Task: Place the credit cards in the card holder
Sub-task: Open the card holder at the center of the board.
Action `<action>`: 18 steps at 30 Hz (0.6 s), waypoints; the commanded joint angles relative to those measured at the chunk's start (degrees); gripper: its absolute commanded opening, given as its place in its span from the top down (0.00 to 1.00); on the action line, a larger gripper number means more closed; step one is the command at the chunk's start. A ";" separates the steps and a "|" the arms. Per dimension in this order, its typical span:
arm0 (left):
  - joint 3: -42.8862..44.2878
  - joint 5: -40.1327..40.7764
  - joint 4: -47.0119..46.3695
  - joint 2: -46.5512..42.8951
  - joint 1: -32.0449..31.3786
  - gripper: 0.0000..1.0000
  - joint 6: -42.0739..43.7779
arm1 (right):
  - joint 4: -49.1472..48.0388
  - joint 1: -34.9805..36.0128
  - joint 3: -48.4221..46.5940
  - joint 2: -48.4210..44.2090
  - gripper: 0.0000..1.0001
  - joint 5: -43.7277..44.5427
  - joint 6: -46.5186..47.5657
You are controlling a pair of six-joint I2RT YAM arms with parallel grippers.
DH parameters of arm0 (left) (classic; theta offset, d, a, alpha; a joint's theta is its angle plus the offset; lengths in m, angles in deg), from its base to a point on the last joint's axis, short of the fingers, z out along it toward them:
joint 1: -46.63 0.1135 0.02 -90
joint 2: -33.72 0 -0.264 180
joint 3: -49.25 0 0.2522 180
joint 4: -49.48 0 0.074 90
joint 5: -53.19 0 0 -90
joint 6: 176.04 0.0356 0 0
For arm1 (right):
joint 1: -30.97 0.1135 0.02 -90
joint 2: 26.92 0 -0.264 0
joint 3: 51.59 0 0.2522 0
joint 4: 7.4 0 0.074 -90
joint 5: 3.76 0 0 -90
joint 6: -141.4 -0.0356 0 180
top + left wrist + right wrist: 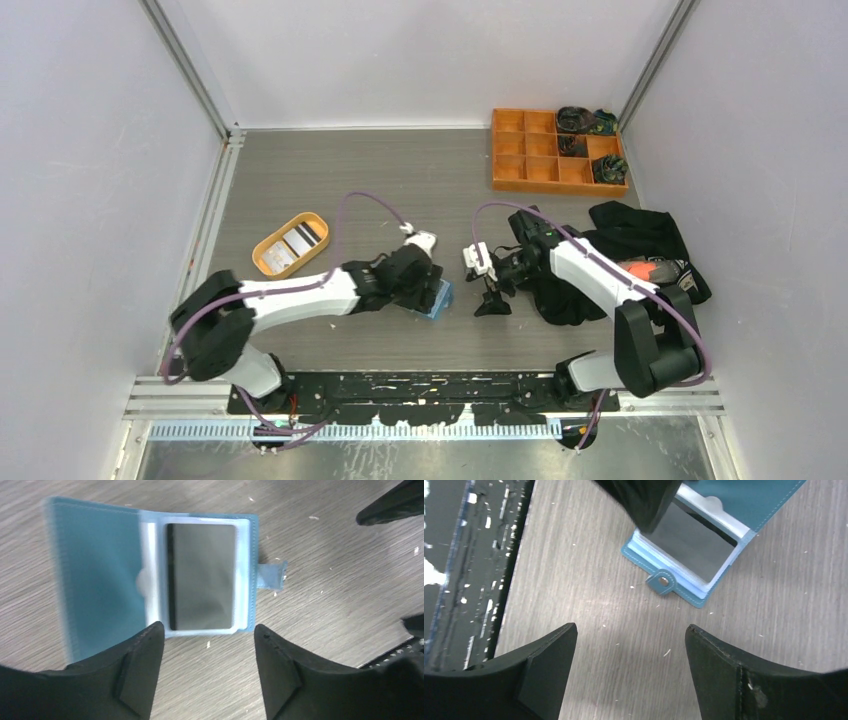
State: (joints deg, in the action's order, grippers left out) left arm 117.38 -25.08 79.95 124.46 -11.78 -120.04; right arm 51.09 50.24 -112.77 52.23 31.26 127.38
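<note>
Card holder [150, 575] dead centre under the left wrist camera, folks, lying open and flat on the surface [340, 630], and there is a dark card [202, 575] sitting in its clear pocket. The left end effector [207, 627] hovers just above the near edge, jaws spread, nothing between them. The right end effector [631, 627] hangs close by, jaws wide too, gripping nothing.

We read this as the let-go after one card goes in, with more credit cards [300, 240] waiting in the orange oval tray [262, 262] well off to the left. To do it well, we'd lift the left arm straight up so a finger doesn't catch the blue cover [95, 570] and flip it shut (that flap looks light enough to go). The right arm could pin the holder while the left fetches.

Orientation now: in the left wrist view the holder's long axis runs left to right, cover on the left, pocket on the right, snap tab [272, 575] pointing right. The card stands crosswise to that, its dark stripe on the cover side.
</note>
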 commanded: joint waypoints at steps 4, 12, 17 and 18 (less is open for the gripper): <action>-10.21 -4.20 -7.07 -17.44 10.90 0.19 1.86 | -16.28 7.53 1.57 -0.33 0.15 8.71 -9.43; -10.87 -18.18 -6.85 -14.73 20.79 0.11 2.58 | -19.29 13.44 -0.05 5.11 0.15 15.85 -10.40; -8.79 -22.03 -7.58 -8.52 21.46 0.27 1.36 | -17.57 15.56 -1.77 8.28 0.24 17.80 -8.59; -8.52 -22.40 -7.78 -7.41 21.65 0.32 1.01 | -17.65 15.97 -1.92 8.56 0.27 18.02 -8.39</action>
State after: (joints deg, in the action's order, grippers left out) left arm 105.97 -41.96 75.43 114.06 9.27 -118.62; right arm 34.52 64.79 -112.05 59.88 47.32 118.36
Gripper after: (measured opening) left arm 0.750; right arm 0.779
